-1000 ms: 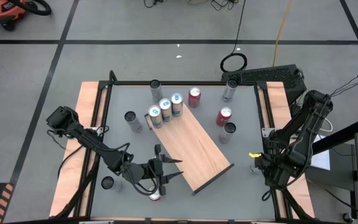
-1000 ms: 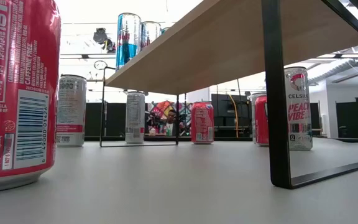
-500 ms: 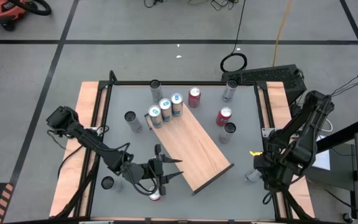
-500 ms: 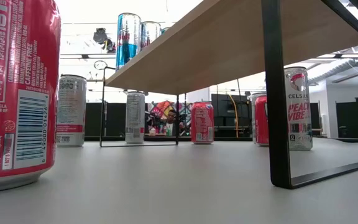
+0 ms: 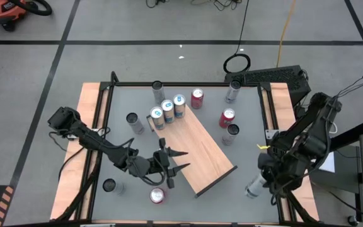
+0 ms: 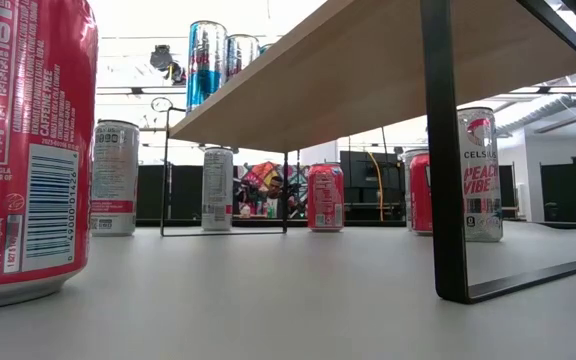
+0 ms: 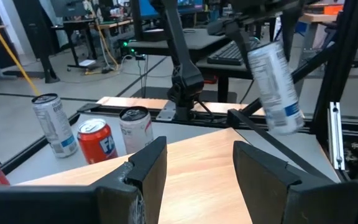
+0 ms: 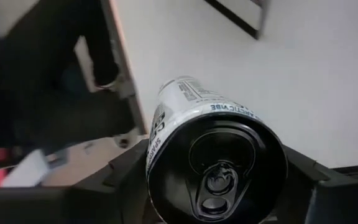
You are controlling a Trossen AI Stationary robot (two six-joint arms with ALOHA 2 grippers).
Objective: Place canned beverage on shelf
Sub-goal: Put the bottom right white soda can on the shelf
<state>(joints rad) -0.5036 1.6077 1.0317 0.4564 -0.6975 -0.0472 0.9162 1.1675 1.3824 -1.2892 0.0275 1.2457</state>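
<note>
The shelf (image 5: 197, 151), a light wooden board on a black frame, stands slantwise mid-table; three blue-topped cans (image 5: 167, 108) stand on its far-left end. My right gripper (image 5: 261, 176), near the table's right edge, is shut on a white-and-silver can (image 5: 255, 186), which also shows in the left wrist view (image 7: 275, 87). My left gripper (image 5: 174, 161) hovers open at the shelf's near-left side, its fingers (image 7: 143, 169) pointing level across the board (image 7: 210, 168). A red can (image 5: 157, 195) stands on the table below it. My right gripper pinches the can between its two fingers (image 8: 128, 169) on opposite sides of the wall just below the top rim (image 8: 185, 118). The fingers slant down from above, along the can. The can is lifted clear of the table and hangs tilted, bottom end away from the fingers.
Loose cans stand on the table around the shelf: three red (image 5: 197, 98) (image 5: 226, 117), grey ones (image 5: 133, 122) (image 5: 232, 132) (image 5: 234, 90) (image 5: 157, 88), and one at the near left (image 5: 109, 185). In the low view a red can (image 6: 23, 150) stands close, at the left edge.
My right gripper has risen and tipped, lifting the white-and-silver can off the table near the right edge; the can now hangs tilted. My left gripper has swung from above the near red can toward the shelf, leaving that can uncovered.
</note>
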